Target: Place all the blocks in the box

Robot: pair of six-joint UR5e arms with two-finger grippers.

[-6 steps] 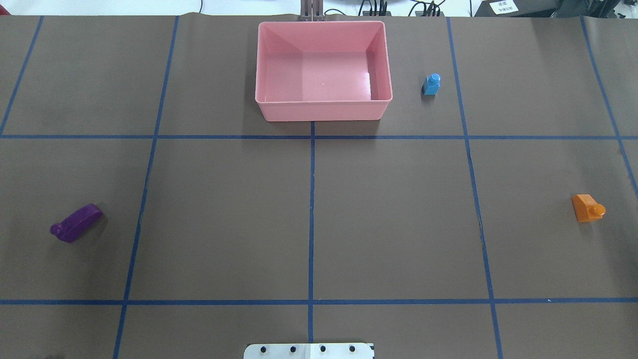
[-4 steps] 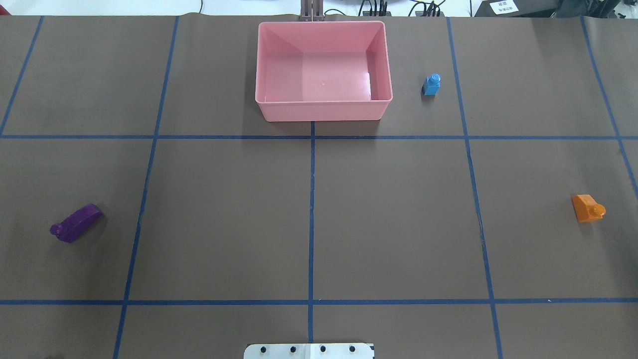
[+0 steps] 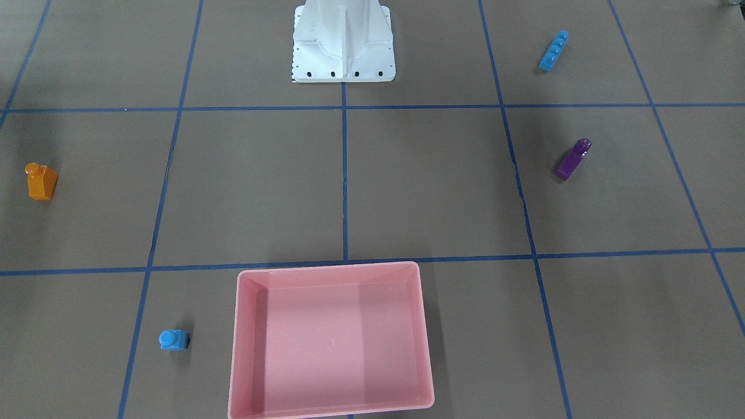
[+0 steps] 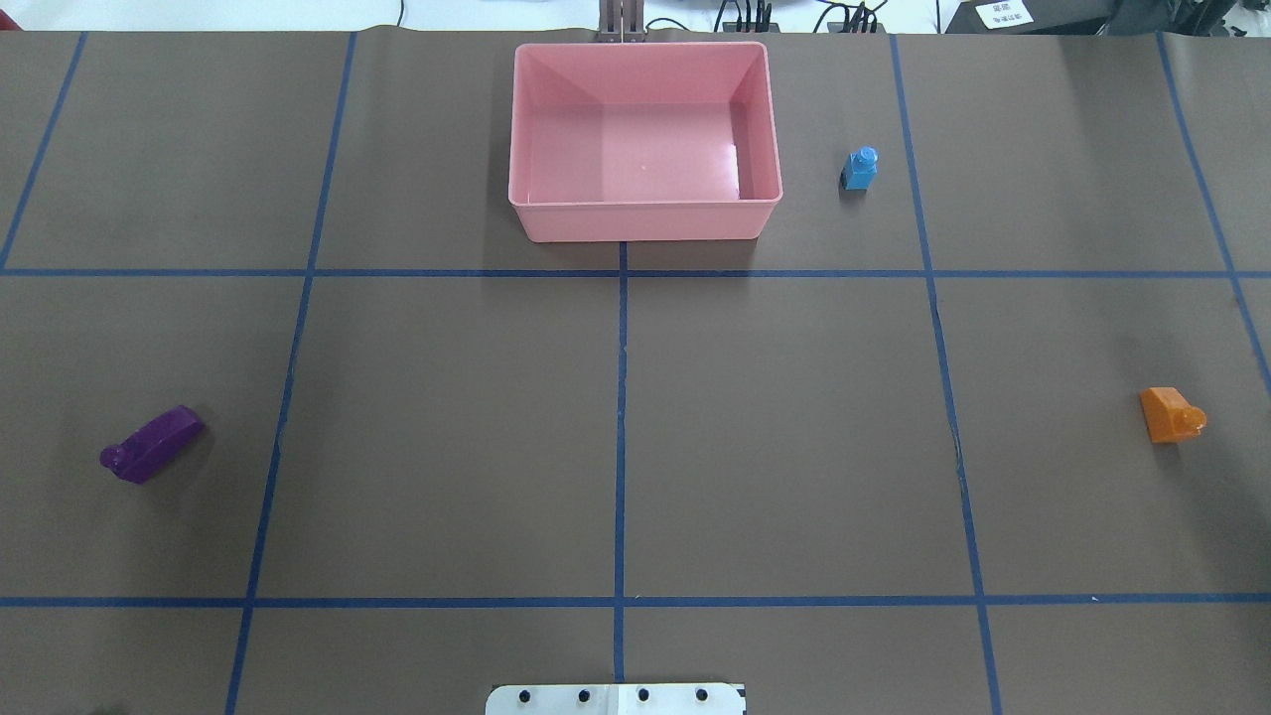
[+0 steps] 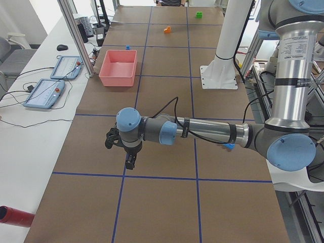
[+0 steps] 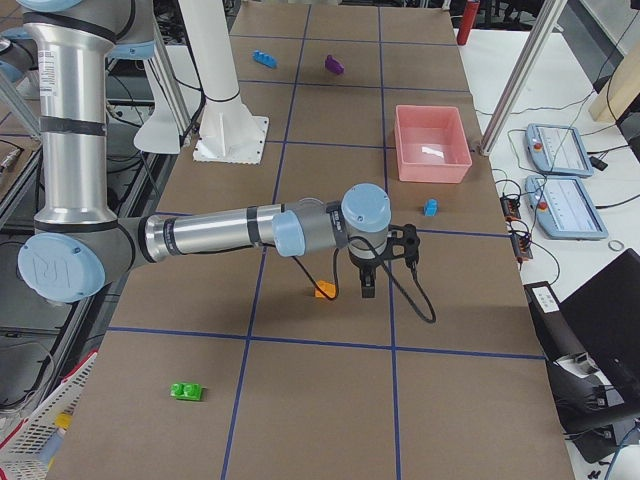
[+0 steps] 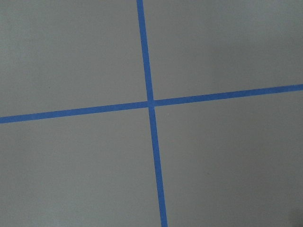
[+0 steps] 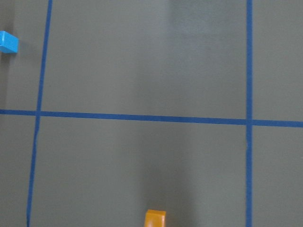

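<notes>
You're looking at white label [image 4: 1003, 13] at overhead 1 o'clock, writing too small to read. Left gripper [image 5: 130, 163] and right gripper [image 6: 365, 288] showing side-on only: can't tell how far open. Right one hanging near orange block [image 4: 1170, 414]. Box [image 4: 643, 220] sitting at 12 o'clock, small blue cube [image 4: 860, 169] at its 3 o'clock, purple block [image 4: 151, 444] lying at 8 o'clock

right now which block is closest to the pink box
The small light-blue cube, just beside the box on the robot's right, not touching it. The purple block, orange block, long light-blue bar and green block all lie much farther off.
</notes>
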